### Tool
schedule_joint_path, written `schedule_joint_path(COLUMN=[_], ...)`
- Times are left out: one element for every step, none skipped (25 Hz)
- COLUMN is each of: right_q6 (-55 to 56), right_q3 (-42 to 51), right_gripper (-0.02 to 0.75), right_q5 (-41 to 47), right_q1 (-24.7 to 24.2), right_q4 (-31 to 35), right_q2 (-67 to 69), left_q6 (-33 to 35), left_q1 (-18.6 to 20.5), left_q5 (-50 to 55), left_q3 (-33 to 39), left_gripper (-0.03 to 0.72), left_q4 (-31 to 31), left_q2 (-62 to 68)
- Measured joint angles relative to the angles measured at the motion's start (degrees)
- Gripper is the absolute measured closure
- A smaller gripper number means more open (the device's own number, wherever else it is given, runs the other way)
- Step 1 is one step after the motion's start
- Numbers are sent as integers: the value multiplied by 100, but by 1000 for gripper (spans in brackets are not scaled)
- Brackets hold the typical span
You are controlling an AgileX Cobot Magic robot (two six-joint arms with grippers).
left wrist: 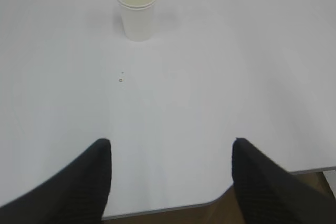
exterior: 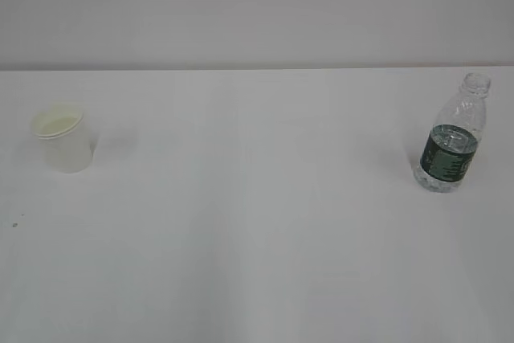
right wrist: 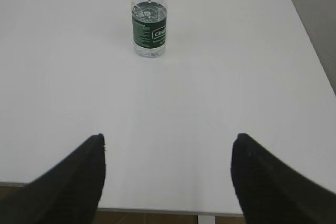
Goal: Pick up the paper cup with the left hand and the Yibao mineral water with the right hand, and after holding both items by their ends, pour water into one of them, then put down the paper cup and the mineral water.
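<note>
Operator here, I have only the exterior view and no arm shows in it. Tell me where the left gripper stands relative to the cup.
Observer: In the left wrist view the left gripper is open and empty, back near the table edge, with the paper cup standing upright well ahead of it.
Operator: Now report the right one.
Observer: The right gripper is also open and empty, with the mineral water bottle upright far ahead, slightly left of its centre line.
Operator: Read me the bottle's water level.
Observer: The right wrist view shows the water surface near the top of the green label.
</note>
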Motion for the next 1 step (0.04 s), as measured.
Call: schedule_joint_path(right_q6=[0], right_q3=[0], right_gripper=[178], right_q5=[0], right_q1=[0], right_q4=[-10], right_q2=[0], left_q6=[0], left_q1=[0], left_q5=[0], left_q3=[0], left_gripper=[168], left_q4=[0], left_q2=[0])
